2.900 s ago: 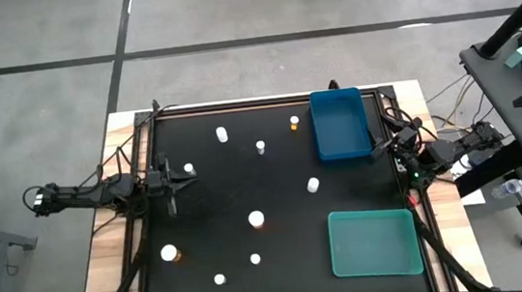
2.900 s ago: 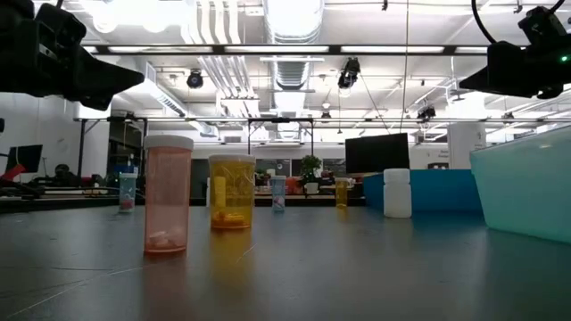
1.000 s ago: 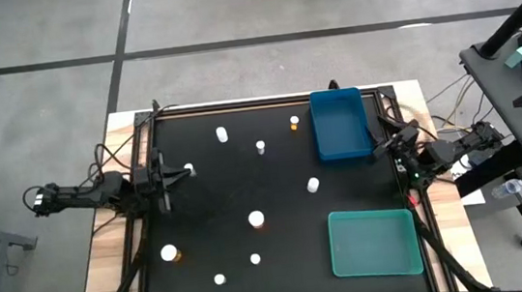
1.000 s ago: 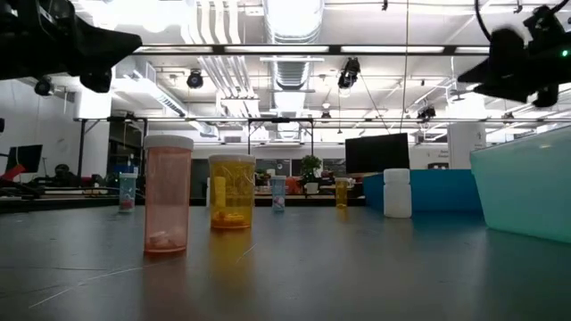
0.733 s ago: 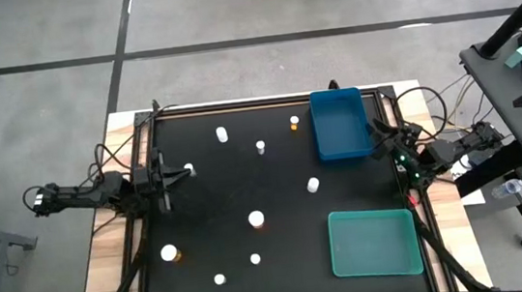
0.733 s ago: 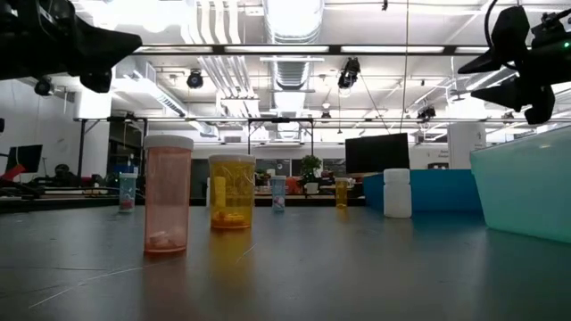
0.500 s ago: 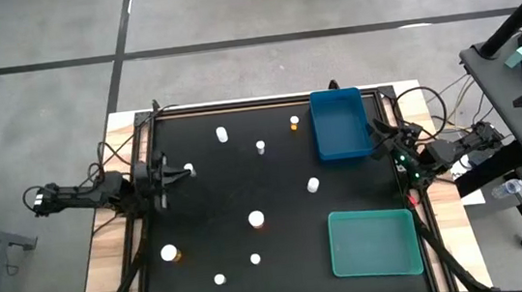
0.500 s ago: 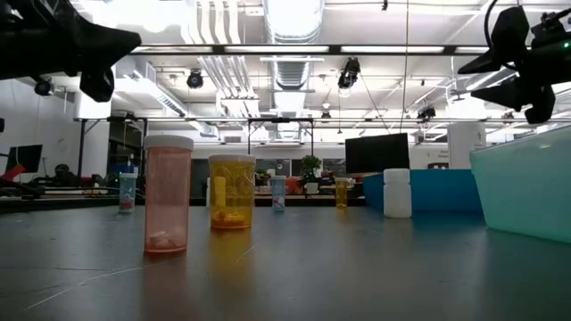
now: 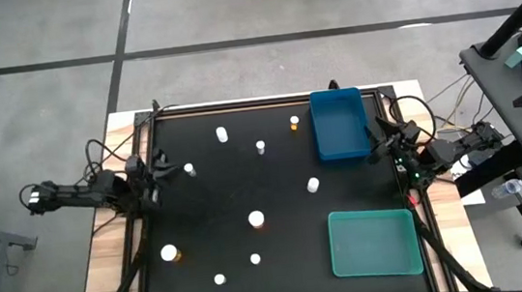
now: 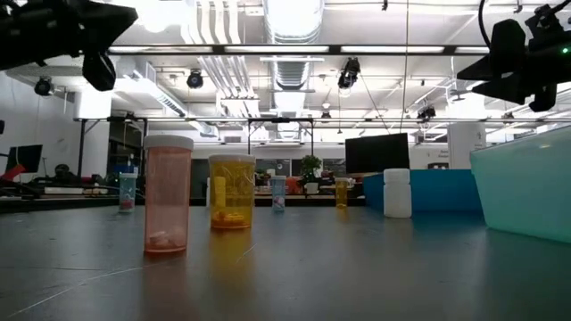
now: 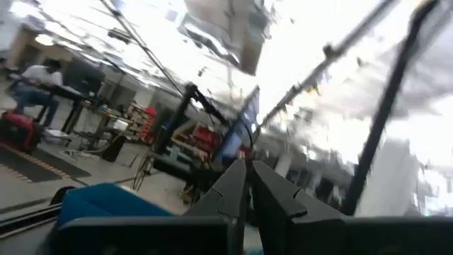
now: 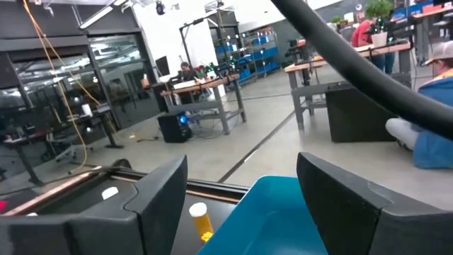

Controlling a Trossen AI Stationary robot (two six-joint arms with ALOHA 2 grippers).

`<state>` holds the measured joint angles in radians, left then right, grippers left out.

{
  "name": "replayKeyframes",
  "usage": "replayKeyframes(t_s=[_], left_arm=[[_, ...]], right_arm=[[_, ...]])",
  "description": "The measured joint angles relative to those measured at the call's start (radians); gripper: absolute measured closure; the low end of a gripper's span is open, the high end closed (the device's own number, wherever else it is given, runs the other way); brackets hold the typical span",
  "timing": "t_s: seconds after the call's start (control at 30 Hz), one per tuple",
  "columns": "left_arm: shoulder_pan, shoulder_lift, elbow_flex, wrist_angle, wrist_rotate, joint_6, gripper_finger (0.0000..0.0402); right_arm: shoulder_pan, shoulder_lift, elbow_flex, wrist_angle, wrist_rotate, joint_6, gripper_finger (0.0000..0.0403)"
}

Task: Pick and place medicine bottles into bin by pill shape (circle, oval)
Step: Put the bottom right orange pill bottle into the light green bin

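Several small medicine bottles with white caps stand upright on the black table: one point(image 9: 189, 169) close to my left gripper, others at the far side point(image 9: 222, 133), mid-table point(image 9: 256, 220) and near the front point(image 9: 168, 254). In the low view a pink-orange bottle point(image 10: 168, 194) and a yellow one point(image 10: 232, 192) stand nearest. My left gripper point(image 9: 153, 165) is shut and empty at the table's left edge, raised and tipped up point(image 11: 246, 185). My right gripper point(image 9: 378, 145) is open and empty point(image 12: 241, 198) at the right edge, beside the blue bin point(image 9: 340, 125).
A teal bin point(image 9: 374, 242) lies at the front right, the blue bin at the far right. A bottle with an amber body point(image 12: 200, 216) stands just left of the blue bin. A black frame rims the table. Cables trail behind both arms.
My left gripper has drawn back toward the table's left edge and tipped upward, staying shut. My right gripper has turned a little in place beside the blue bin. The bottles have not moved.
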<state>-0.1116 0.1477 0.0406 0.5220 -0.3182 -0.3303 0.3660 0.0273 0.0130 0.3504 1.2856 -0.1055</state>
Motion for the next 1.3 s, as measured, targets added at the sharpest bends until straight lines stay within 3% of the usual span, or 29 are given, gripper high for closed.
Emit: replayKeyframes(t_s=[0.27,0.6,0.83,1.07,1.3], left_arm=[[0.000,0.210,0.111,0.029,-0.030,-0.043,0.0394],[0.000,0.508,0.252,0.030,-0.024,-0.136,0.0394],[0.000,0.734,0.381,0.027,0.012,-0.174,0.0394],[-0.014,0.943,0.536,-0.048,0.126,-0.217,0.0394],[-0.072,1.110,0.748,-0.296,0.131,-0.217,0.0394]], right_arm=[[0.000,0.000,0.000,0.036,-0.017,-0.055,0.0145],[0.000,0.000,0.000,0.291,-0.226,-0.311,0.0145],[0.000,0.000,0.016,0.340,-0.273,-0.390,0.0145],[0.000,0.001,0.084,0.332,-0.467,-0.398,0.0145],[0.000,0.001,0.116,0.292,-0.509,-0.430,0.0145]])
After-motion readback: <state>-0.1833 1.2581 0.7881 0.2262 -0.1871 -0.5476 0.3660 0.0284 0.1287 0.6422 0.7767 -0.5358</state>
